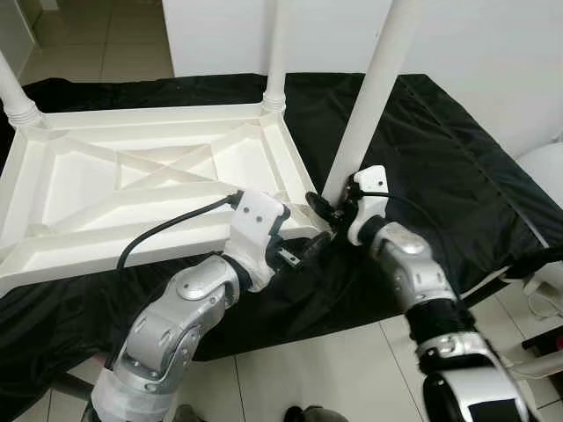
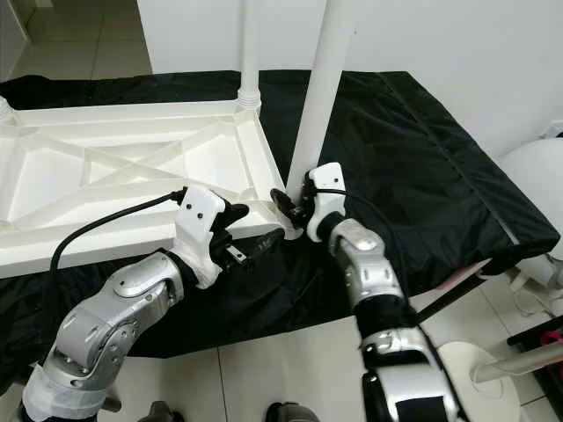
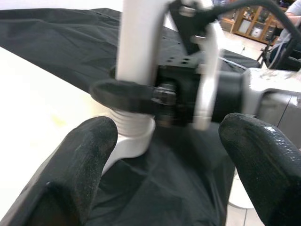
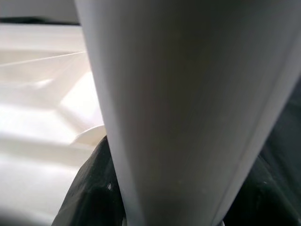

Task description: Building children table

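Observation:
A white plastic table top [image 1: 132, 176] lies upside down on a black cloth. At its near right corner a white table leg [image 1: 374, 97] stands upright in its socket. My right gripper [image 1: 324, 209] is shut on the base of this leg [image 3: 138, 42], and one black finger [image 3: 124, 94] wraps around it just above the ribbed collar. In the right wrist view the leg [image 4: 188, 108] is very close. My left gripper [image 1: 299, 251] hovers open beside the same corner, just in front of the table's edge. Its fingertips [image 3: 80, 169] are spread wide and hold nothing.
Two more legs stand in the table top, at the back corner [image 1: 274, 53] and at the far left [image 1: 16, 97]. The black cloth [image 1: 440, 149] covers the support and drops to a tiled floor [image 1: 308, 369]. A white round object [image 1: 545, 176] sits at the right.

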Motion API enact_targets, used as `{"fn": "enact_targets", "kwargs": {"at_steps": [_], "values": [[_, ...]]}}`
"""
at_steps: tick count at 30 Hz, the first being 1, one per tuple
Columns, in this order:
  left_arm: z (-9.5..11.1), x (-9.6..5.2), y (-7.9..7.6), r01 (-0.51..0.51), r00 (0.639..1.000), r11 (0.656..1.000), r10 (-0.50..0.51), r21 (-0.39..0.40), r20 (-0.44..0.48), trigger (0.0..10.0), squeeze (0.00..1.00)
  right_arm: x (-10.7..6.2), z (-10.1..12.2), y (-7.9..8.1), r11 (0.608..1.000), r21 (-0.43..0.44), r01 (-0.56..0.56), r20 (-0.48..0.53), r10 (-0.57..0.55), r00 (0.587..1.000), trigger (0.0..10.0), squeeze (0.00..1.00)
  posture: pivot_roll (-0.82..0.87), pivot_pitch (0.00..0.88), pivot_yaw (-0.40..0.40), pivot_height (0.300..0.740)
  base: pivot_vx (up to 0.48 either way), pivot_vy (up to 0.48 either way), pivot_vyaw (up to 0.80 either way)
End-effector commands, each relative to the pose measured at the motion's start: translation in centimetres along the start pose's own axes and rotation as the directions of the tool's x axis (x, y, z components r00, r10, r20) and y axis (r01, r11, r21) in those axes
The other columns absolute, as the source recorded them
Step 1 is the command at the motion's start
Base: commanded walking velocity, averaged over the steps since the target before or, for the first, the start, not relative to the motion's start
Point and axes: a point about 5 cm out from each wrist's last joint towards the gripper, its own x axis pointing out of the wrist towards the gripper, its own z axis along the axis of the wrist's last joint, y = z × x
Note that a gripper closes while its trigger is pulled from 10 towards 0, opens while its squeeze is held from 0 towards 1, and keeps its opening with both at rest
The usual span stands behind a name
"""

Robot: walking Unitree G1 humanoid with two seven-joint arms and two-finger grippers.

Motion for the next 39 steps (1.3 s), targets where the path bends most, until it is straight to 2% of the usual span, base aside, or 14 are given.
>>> {"fn": "enact_targets", "kwargs": {"at_steps": [1,2,4,8,9,10,12,13,16,21,22,30,31,39], "values": [[-0.2,0.0,-0.2,0.003,1.000,1.000,-0.003,0.004,-0.003,10.0,0.00,-0.3,-0.8,0.0,0.993,0.019,0.114,-0.033,-0.113,0.993,10.0,0.00,-0.01,0.077,-0.091,0.740,0.000,0.000,0.00],[-0.2,0.0,-0.2,0.003,1.000,1.000,-0.003,0.004,-0.003,10.0,0.00,-0.3,-0.8,0.0,0.993,0.019,0.114,-0.033,-0.113,0.993,10.0,0.00,-0.01,0.077,-0.091,0.740,0.000,0.000,0.00],[-0.3,-0.1,-0.2,0.001,1.000,1.000,-0.001,0.005,-0.004,10.0,0.00,-0.7,-0.8,1.0,0.976,0.046,0.214,-0.005,-0.214,0.977,10.0,0.00,0.00,0.072,-0.098,0.740,0.000,0.000,0.00],[-0.3,-0.1,-0.2,0.000,1.000,1.000,0.000,0.005,-0.004,10.0,0.00,-0.8,-0.9,1.8,0.965,0.073,0.251,-0.001,-0.252,0.968,10.0,0.00,0.00,0.068,-0.099,0.740,0.000,0.000,0.00],[-0.3,-0.1,-0.2,-0.001,1.000,1.000,0.001,0.006,-0.003,10.0,0.00,-1.0,-0.9,2.5,0.958,0.090,0.272,0.005,-0.273,0.962,10.0,0.00,0.00,0.068,-0.099,0.740,0.000,0.000,0.00],[-0.3,-0.1,-0.2,-0.002,1.000,1.000,0.002,0.006,-0.003,10.0,0.00,-0.9,-1.0,3.9,0.963,0.129,0.236,0.003,-0.238,0.971,10.0,0.00,0.00,0.068,-0.099,0.740,0.000,0.000,0.00],[-0.3,-0.1,-0.2,-0.002,1.000,1.000,0.002,0.006,-0.003,10.0,0.00,-0.9,-1.0,3.9,0.963,0.129,0.236,0.003,-0.238,0.971,10.0,0.00,0.00,0.068,-0.099,0.740,0.000,0.000,0.00],[-0.3,-0.1,-0.2,-0.002,1.000,1.000,0.002,0.007,-0.002,10.0,0.00,-0.9,-1.0,4.8,0.966,0.156,0.207,-0.001,-0.210,0.978,10.0,0.00,0.00,0.068,-0.099,0.740,0.000,0.000,0.00],[-0.5,-0.1,-0.2,-0.001,1.000,1.000,0.001,0.031,-0.016,10.0,0.00,-1.2,-0.1,5.3,0.973,0.173,0.156,0.061,-0.168,0.984,10.0,0.00,0.01,0.055,-0.095,0.740,0.000,0.000,0.00],[-0.7,-0.1,-0.2,0.001,1.000,0.999,0.001,0.049,-0.027,10.0,0.00,-1.4,0.3,5.3,0.973,0.174,0.151,0.083,-0.167,0.982,10.0,0.00,0.01,0.055,-0.095,0.740,0.000,0.000,0.00],[-0.9,-0.1,-0.1,-0.006,1.000,0.998,0.008,0.056,-0.029,10.0,0.00,-1.7,0.6,5.0,0.974,0.168,0.155,0.111,-0.175,0.978,10.0,1.00,0.00,0.052,-0.087,0.740,0.000,0.000,0.00],[-1.1,-0.2,0.0,-0.031,0.999,0.997,0.031,0.066,-0.012,10.0,0.00,-3.0,0.7,4.7,0.975,0.133,0.175,0.147,-0.194,0.970,10.0,0.98,0.00,0.056,-0.081,0.740,0.000,0.000,0.00],[-1.1,-0.3,0.1,-0.035,0.999,0.997,0.036,0.070,-0.008,10.0,0.00,-3.3,0.6,4.6,0.977,0.123,0.172,0.149,-0.189,0.971,10.0,0.00,0.00,0.058,-0.078,0.740,0.000,0.000,0.00],[-1.6,-0.6,0.9,-0.078,0.997,0.993,0.079,0.092,-0.006,10.0,0.00,-4.5,-0.4,2.8,0.983,0.098,0.155,0.145,-0.168,0.975,10.0,0.00,0.00,0.066,-0.067,0.740,0.000,0.000,0.00]]}}
